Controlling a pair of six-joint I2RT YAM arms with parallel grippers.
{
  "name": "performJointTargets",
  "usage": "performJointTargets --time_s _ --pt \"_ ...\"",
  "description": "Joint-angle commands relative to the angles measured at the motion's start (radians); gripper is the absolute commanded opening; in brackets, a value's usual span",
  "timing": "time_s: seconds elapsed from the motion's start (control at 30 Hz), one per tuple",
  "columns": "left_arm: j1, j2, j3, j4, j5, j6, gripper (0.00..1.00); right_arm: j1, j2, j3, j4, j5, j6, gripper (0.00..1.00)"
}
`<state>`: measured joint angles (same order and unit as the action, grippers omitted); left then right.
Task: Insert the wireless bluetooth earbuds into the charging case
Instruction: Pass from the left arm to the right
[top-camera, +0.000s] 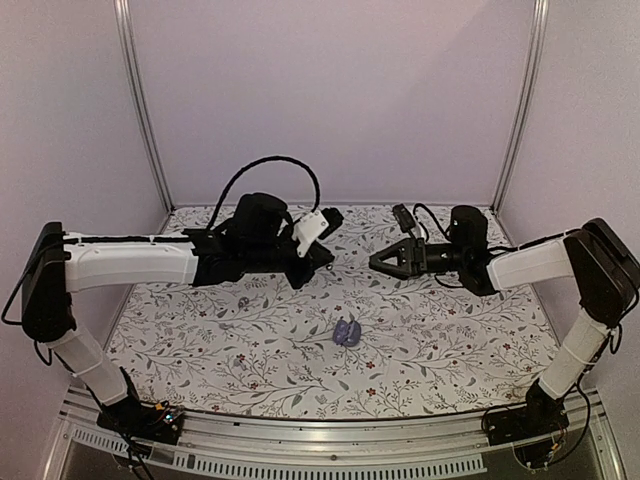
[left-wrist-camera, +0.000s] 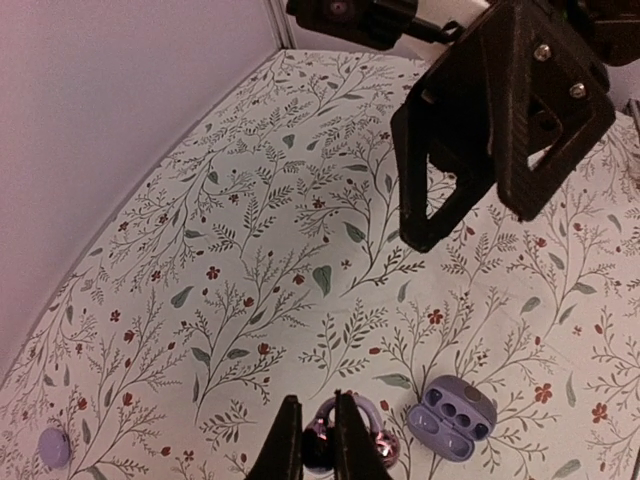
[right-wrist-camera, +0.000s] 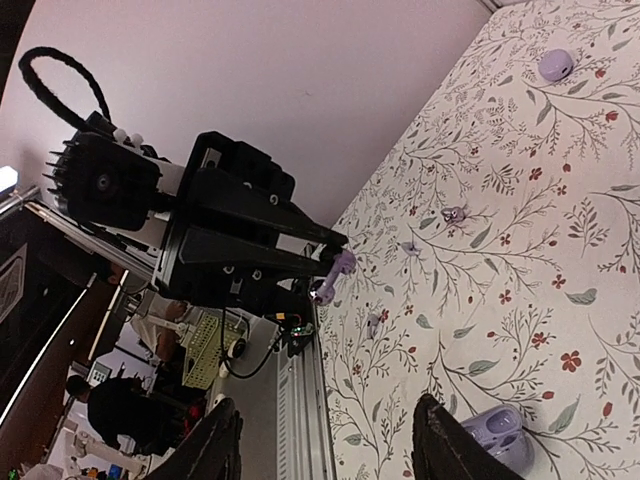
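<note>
Now the charging case (top-camera: 347, 332): lies open on the cloth, two rounded lavender halves side by side, toward the near side of the middle. The left wrist view shows its hollows facing up, and nothing touches it.
Held earbud (right-wrist-camera: 338, 270): a small lavender piece is nipped at the very tip of the left gripper. It's up in the air, well clear of the case. From the left wrist camera it looks glossy and dark between the fingers, and I can't make out its exact shape.
Loose earbud (top-camera: 243, 301): a tiny pale lavender pebble sits alone on the cloth, well to the left of the case, under the reach of the left arm.
Left gripper (left-wrist-camera: 318, 415): fingers drawn in narrow, pinching that earbud. It hovers above the cloth, farther back than the case and a little to its left.
Right gripper (right-wrist-camera: 325, 445): fingers spread wide with nothing between them. It's raised too and points straight at the left gripper's tip, with a clear gap between the two.
Cloth (top-camera: 450, 350): white, printed with grey sprigs and small red flowers, and it covers the whole table.
Walls (top-camera: 330, 100): plain pale lilac panels on three sides, with metal posts in the back corners.
</note>
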<state>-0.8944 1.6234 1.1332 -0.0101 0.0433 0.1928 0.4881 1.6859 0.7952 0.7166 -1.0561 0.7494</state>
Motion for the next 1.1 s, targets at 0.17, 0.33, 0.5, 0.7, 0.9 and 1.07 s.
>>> performJointTargets --time_s 0.17,0.33,0.5,0.7,0.9,1.07 --pt "-0.036 -0.034 0.002 0.041 -0.010 0.023 0.04 0.077 0.099 0.091 0.136 -0.033 0.125 0.50" --pt "-0.050 -0.026 0.007 0.043 -0.016 0.028 0.04 0.095 0.134 0.118 0.200 -0.042 0.179 0.46" --pt "-0.057 -0.020 0.010 0.046 -0.026 0.028 0.04 0.117 0.169 0.147 0.231 -0.041 0.210 0.43" --pt "-0.058 -0.028 0.004 0.053 -0.030 0.024 0.04 0.130 0.197 0.157 0.257 -0.035 0.233 0.42" --pt "-0.066 -0.030 0.004 0.063 -0.025 0.019 0.04 0.139 0.215 0.164 0.282 -0.035 0.248 0.37" --pt "-0.073 -0.024 0.006 0.067 -0.020 0.017 0.04 0.141 0.226 0.173 0.304 -0.035 0.266 0.33"
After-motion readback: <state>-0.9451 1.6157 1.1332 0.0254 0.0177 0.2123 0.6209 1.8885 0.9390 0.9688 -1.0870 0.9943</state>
